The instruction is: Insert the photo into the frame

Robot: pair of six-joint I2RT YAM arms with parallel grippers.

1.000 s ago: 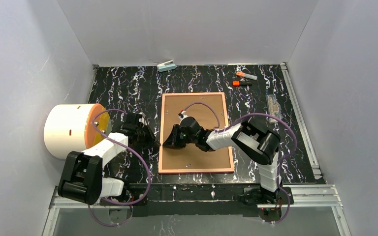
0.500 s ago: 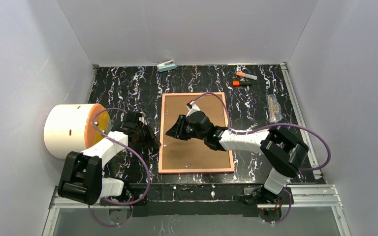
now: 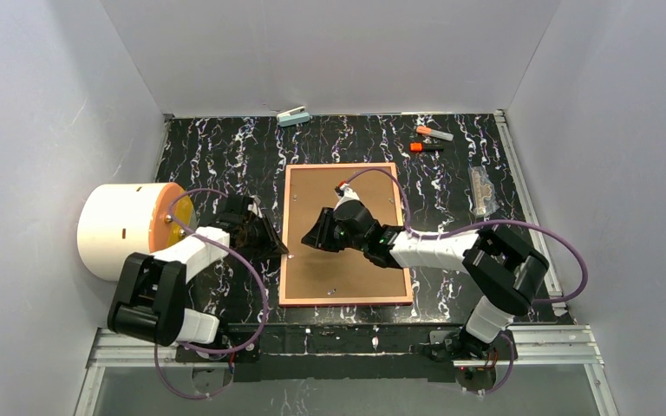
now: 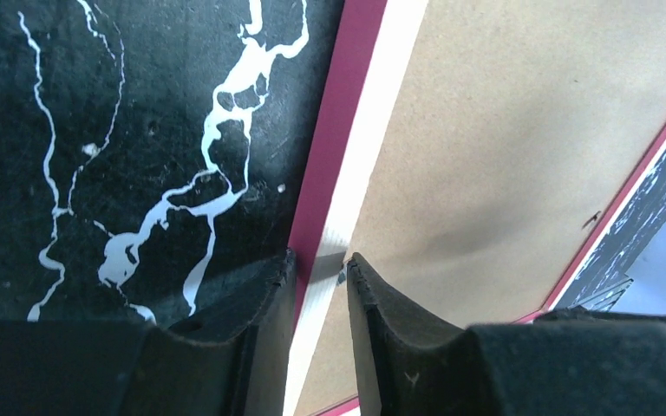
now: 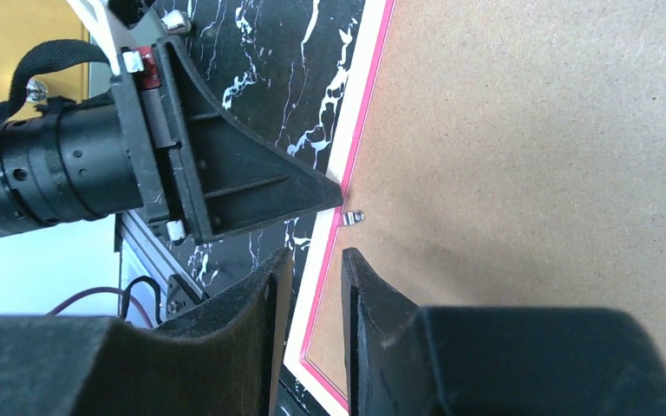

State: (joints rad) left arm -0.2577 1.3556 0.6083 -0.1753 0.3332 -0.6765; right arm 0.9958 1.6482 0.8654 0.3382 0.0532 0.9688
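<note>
Our left tool (image 4: 319,257) and right tool (image 5: 314,252) sit slightly parted, empty, at the frame (image 4: 333,147) rim; board (image 3: 347,277) apparently clipped in; next, we swing the tab (image 5: 353,217) aside.

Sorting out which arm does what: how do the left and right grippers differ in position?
The left gripper straddles the left edge of the pink-rimmed rectangular frame, one finger over the black marbled table; the right gripper hangs over the brown cardboard backing board, just inside that edge. The left gripper points right, the right gripper points left. Both are black, jaws slightly apart, holding nothing.
</note>
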